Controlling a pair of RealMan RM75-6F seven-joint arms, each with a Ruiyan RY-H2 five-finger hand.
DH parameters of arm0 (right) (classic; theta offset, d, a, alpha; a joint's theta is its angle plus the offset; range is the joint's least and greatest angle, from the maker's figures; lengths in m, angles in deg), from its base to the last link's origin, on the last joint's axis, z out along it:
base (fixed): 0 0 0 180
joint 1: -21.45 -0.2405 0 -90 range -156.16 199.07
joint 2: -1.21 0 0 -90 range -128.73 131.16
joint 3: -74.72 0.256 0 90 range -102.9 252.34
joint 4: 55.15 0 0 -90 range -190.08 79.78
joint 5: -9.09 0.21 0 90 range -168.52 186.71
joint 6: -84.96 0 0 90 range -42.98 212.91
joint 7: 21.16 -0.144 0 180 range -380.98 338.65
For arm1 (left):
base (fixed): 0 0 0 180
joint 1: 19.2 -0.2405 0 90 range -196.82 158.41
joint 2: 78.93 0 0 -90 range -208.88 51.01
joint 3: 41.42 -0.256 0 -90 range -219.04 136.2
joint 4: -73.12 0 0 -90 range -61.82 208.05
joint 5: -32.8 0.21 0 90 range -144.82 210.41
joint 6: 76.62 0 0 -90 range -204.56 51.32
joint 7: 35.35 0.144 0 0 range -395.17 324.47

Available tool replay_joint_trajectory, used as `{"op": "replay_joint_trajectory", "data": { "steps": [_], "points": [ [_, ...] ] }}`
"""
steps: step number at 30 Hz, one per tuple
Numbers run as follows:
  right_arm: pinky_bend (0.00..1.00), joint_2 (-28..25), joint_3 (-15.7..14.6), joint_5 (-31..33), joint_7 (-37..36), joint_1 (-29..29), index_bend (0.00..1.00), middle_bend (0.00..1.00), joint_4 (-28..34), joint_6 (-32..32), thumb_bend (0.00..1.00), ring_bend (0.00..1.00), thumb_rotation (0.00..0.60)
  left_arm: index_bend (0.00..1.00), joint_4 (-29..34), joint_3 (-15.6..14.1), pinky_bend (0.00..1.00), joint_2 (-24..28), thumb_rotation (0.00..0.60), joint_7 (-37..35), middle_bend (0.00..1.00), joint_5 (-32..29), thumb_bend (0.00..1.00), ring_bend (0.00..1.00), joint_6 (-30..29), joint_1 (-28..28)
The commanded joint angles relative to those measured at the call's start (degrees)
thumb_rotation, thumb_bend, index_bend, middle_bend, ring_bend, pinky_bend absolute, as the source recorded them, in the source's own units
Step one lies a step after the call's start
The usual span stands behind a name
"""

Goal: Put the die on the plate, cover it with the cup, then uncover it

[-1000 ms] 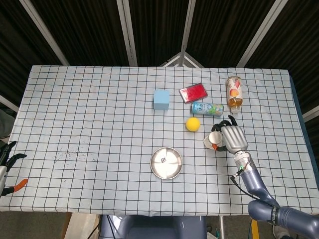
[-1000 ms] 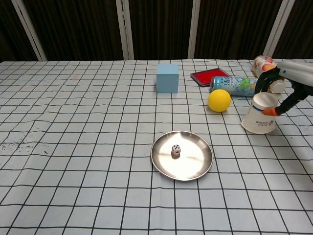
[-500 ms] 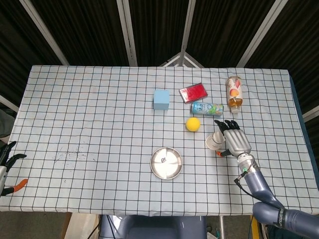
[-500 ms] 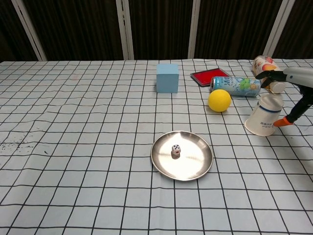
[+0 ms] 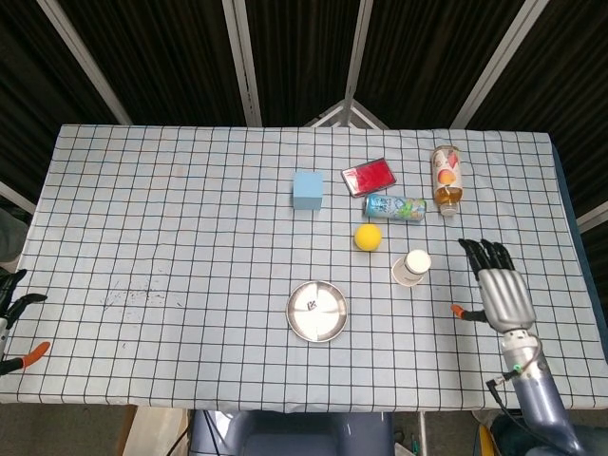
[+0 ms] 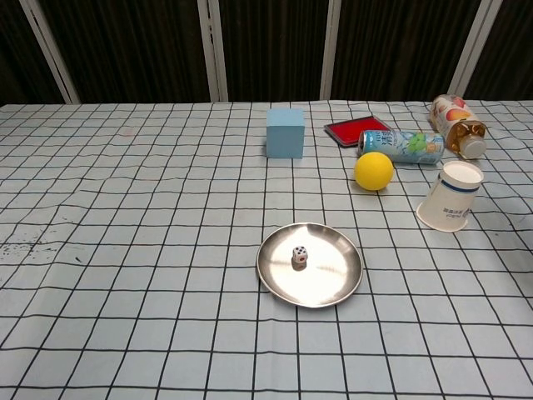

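Note:
A small white die [image 6: 299,256] lies uncovered in the round metal plate [image 6: 271,283], which sits at the front middle of the table [image 5: 293,318]. The white paper cup [image 6: 450,197] stands mouth down on the checked cloth to the right of the plate [image 5: 411,267], with nothing touching it. My right hand [image 5: 499,290] hovers further right of the cup, fingers spread and empty; the chest view does not show it. My left hand [image 5: 13,318] shows only partly at the far left edge, off the table, fingers apart and empty.
Behind the cup lie a yellow ball [image 6: 374,171], a can on its side [image 6: 402,144], a juice bottle on its side [image 6: 454,117] and a flat red box [image 6: 356,130]. A light blue cube [image 6: 286,132] stands behind the plate.
My right hand let go of the cup and drew back to the right and toward the front edge. The cup now stands alone on the cloth.

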Motion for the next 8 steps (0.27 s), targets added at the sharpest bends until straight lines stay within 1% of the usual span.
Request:
{"op": "replay_joint_trajectory", "data": {
  "steps": [1,3,5,8],
  "points": [
    [0.0,1.63,-5.95,-9.83,3.24,9.26,0.14,0.12,-1.66,-13.03,0.15,0.02,0.6,0.27,-0.18,-0.06,0.02,0.16,0.6,-0.69,0.0,0.21,0.3,0.0,-0.3,-0.14],
    [0.0,2.57,-6.72,-11.9,3.53,11.03,0.15,0.12,-4.12,-15.95,0.15,0.02,0.6,0.27,-0.32,-0.05,0.02,0.3,0.6,-1.32,0.0,0.12,0.3,0.0,-0.36,-0.22],
    [0.0,2.5,-7.12,-13.08,4.37,12.09,0.16,0.12,-5.57,-17.54,0.15,0.02,0.6,0.27,-0.46,0.12,0.02,0.41,0.6,-2.02,0.0,0.06,0.3,0.0,-0.64,-0.27],
    [0.0,2.6,-6.61,-13.82,5.73,13.3,0.2,0.12,-6.12,-19.84,0.15,0.02,0.6,0.27,-0.66,0.27,0.02,0.64,0.6,-2.98,0.0,-0.26,0.3,0.0,-0.66,-0.31]
  ]
}}
